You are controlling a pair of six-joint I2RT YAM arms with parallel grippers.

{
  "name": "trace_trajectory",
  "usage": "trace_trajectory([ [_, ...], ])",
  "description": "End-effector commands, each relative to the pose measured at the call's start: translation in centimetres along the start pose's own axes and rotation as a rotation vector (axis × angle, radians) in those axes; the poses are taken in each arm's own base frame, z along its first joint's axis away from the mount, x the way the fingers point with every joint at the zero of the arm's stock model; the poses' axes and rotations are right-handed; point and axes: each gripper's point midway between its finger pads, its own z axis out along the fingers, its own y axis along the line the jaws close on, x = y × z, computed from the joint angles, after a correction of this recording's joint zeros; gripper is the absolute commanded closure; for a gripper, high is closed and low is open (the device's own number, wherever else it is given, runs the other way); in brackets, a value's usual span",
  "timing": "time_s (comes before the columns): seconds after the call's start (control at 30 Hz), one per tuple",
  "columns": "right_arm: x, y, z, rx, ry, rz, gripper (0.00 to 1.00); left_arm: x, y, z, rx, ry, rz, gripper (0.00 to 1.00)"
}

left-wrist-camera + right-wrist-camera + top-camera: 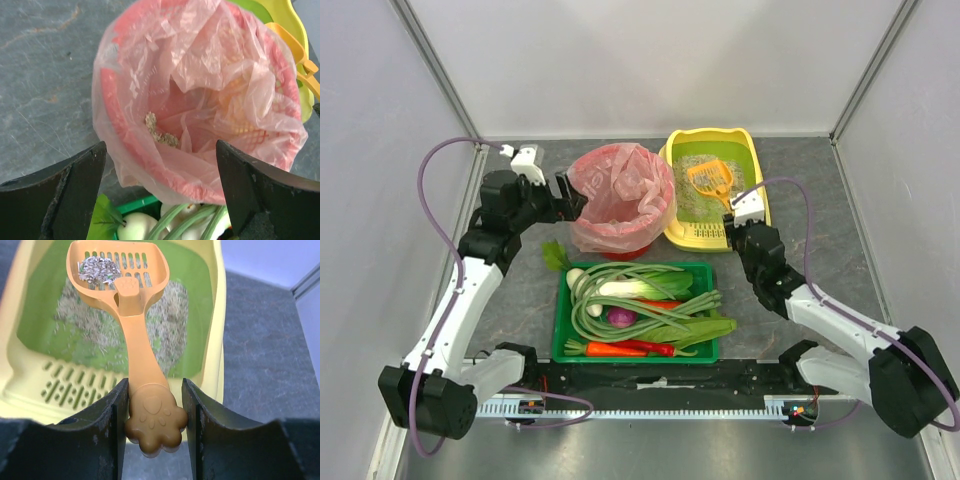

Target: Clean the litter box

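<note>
Two arms share the job, as seen from above the worktop [810, 180]. At the far side, right of centre, stands the litter box [757, 170], just beside the bin [112, 107], whose pink bag [620, 185] is draped over the rim. A vegetable tray [557, 330] lies nearer the arm bases. The right tool [153, 390] is clamped on the scoop [137, 340] at the paw-shaped end of its handle, jaws pressed against both sides. The slotted head hangs over the litter [170, 320] with a grey clump [99, 267] resting in it. The left tool [160, 150] stands wide apart at the bin's edge and holds nothing; a few clumps [160, 132] already lie in the bag. The step in hand appears to be carrying the loaded scoop to the bin. To do it well, the head should be kept level: the grip sits at the very tip of a long handle, and any roll of the wrist would tip the clump out. A gentle shake over the box first would let loose grains fall through the slots rather than onto the worktop. The path should rise above the box's rim and the bag's folds. The head should turn over only once it is above the open mouth, clear of the left tool.
</note>
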Motion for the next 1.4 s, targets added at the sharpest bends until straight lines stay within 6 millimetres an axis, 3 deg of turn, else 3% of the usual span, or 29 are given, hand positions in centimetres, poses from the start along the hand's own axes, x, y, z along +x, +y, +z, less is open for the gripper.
trace_trajectory([
  [0.0,-0.9,-1.0,-1.5,0.027,-0.085,0.092,1.0,0.9,-1.3,-1.0,0.086,-0.013,0.021,0.04],
  [0.3,-0.4,-1.1,-2.0,0.013,-0.036,0.091,1.0,3.2,-2.0,-1.8,0.155,0.042,0.077,0.05],
  [0.43,-0.7,0.7,-2.0,-0.086,-0.048,0.088,1.0,3.8,-1.8,-1.8,0.16,0.05,0.115,0.05],
  [0.5,0.0,-1.1,-1.9,0.006,-0.01,0.07,1.0,3.8,-1.7,-1.8,0.156,0.049,0.118,0.05],
  [0.57,-0.6,-1.9,-1.7,0.021,0.003,0.083,1.0,3.6,-1.6,-1.8,0.147,0.042,0.118,0.05],
  [0.63,-1.7,0.2,-1.5,-0.093,-0.018,0.102,1.0,4.0,-1.4,-1.8,0.144,0.03,0.125,0.05],
  [0.67,-1.2,0.4,-1.0,-0.094,0.011,0.092,1.0,4.0,-1.2,-1.8,0.132,0.018,0.126,0.05],
  [0.7,0.1,-1.0,-0.9,-0.006,0.077,0.061,1.0,3.6,-1.1,-1.8,0.129,-0.014,0.133,0.04],
  [0.77,0.0,-2.3,-0.9,0.032,0.082,0.078,1.0,3.6,-1.1,-1.9,0.127,-0.016,0.137,0.04],
  [0.87,-1.4,0.5,-1.1,-0.125,0.028,0.131,1.0,3.4,-1.1,-2.0,0.126,-0.025,0.156,0.04],
  [0.97,-0.3,-1.9,-0.6,0.012,0.076,0.119,1.0,3.4,-1.1,-2.2,0.127,-0.022,0.16,0.04],
  [1.0,-0.4,-1.9,-0.6,0.007,0.067,0.141,1.0,3.4,-1.0,-2.2,0.122,-0.025,0.163,0.04],
  [1.03,-0.9,-0.2,-0.8,-0.09,0.047,0.152,1.0,3.7,-0.8,-2.3,0.116,-0.021,0.165,0.04],
  [1.1,-0.8,0.6,-0.7,-0.113,0.059,0.146,1.0,3.6,-0.6,-2.5,0.1,-0.03,0.171,0.04],
  [1.13,-0.5,-0.2,-0.5,-0.067,0.085,0.116,1.0,3.9,-0.4,-2.4,0.092,-0.023,0.173,0.04],
  [1.17,0.2,-2.3,-0.5,0.046,0.104,0.097,1.0,4.0,-0.3,-2.5,0.087,-0.022,0.175,0.04],
  [1.2,0.2,-2.8,-0.5,0.056,0.098,0.105,1.0,4.1,-0.2,-2.5,0.084,-0.02,0.177,0.04],
  [1.23,-0.1,-2.9,-0.8,0.032,0.074,0.132,1.0,4.2,-0.1,-2.6,0.079,-0.018,0.181,0.04],
  [1.3,-1.1,-0.1,-1.0,-0.123,0.027,0.164,1.0,4.1,0.0,-2.9,0.07,-0.03,0.186,0.04],
  [1.37,0.1,-1.3,-1.0,-0.045,0.092,0.153,1.0,4.1,0.0,-3.0,0.066,-0.035,0.187,0.04],
])
